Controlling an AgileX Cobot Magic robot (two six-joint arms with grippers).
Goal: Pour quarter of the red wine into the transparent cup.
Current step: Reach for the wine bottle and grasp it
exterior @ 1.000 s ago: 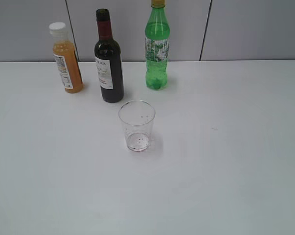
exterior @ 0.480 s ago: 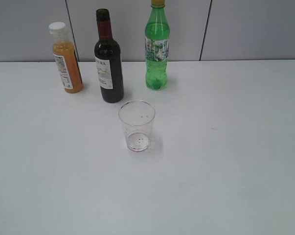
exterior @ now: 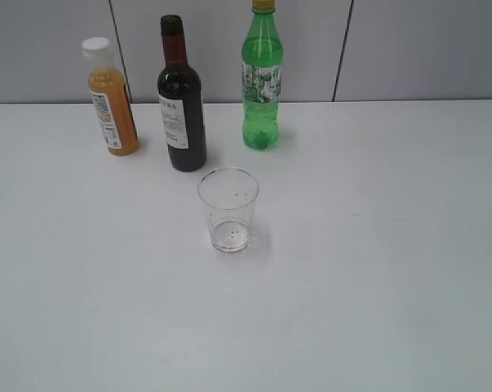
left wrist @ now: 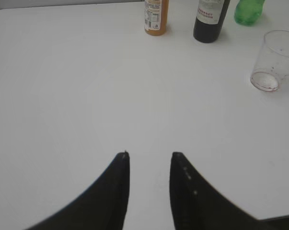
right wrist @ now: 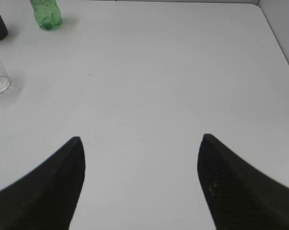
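Clear transparent cup (left wrist: 272,60) far right of left gripper (left wrist: 150,155), wine bottle (left wrist: 210,20) beyond

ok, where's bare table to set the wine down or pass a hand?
Bare table runs right of the transparent cup and green soda bottle, and across the near side. It is crowded at the back left: orange juice bottle, red wine and soda bottle stand in a row, the cup just in front.

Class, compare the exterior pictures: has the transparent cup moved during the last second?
No. The transparent cup stands in the same spot, just in front of the wine bottle.
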